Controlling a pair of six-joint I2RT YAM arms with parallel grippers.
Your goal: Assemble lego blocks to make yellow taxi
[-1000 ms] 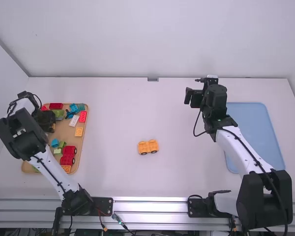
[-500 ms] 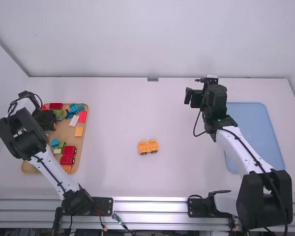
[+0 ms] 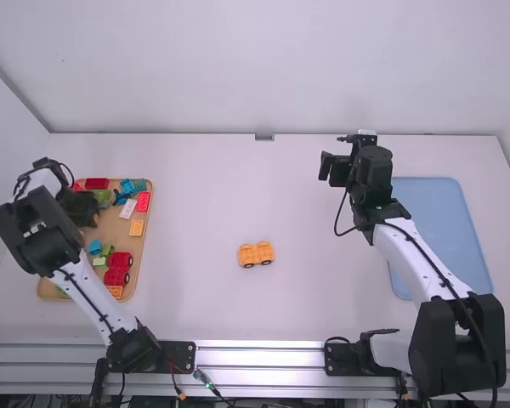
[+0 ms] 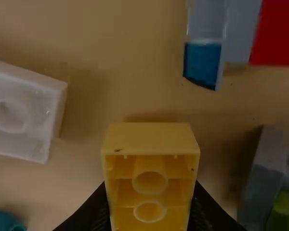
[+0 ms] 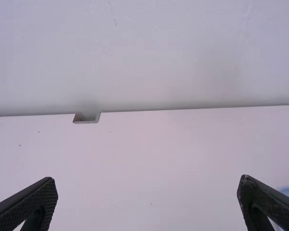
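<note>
My left gripper (image 3: 87, 219) is low over the wooden tray (image 3: 110, 229) at the left of the high view. In the left wrist view, a yellow block (image 4: 149, 139) with its hollow underside showing is pinched in my left gripper (image 4: 149, 211). Two joined yellow-orange blocks with black wheels (image 3: 256, 254) stand on the table near the middle. My right gripper (image 3: 335, 168) hangs above the table's right half; in the right wrist view my right gripper (image 5: 148, 192) has its fingers wide apart with nothing between them.
Around the left gripper lie a white block (image 4: 24, 113), a blue piece (image 4: 202, 65) and a red block (image 4: 279, 33). Red wheeled blocks (image 3: 117, 269) and a yellow block (image 3: 137, 228) lie in the tray. A blue tray (image 3: 433, 212) lies at the right.
My left gripper has shifted very slightly over the tray, and a yellow spot beside it seen earlier is hidden from the high view. The right arm has kept still.
</note>
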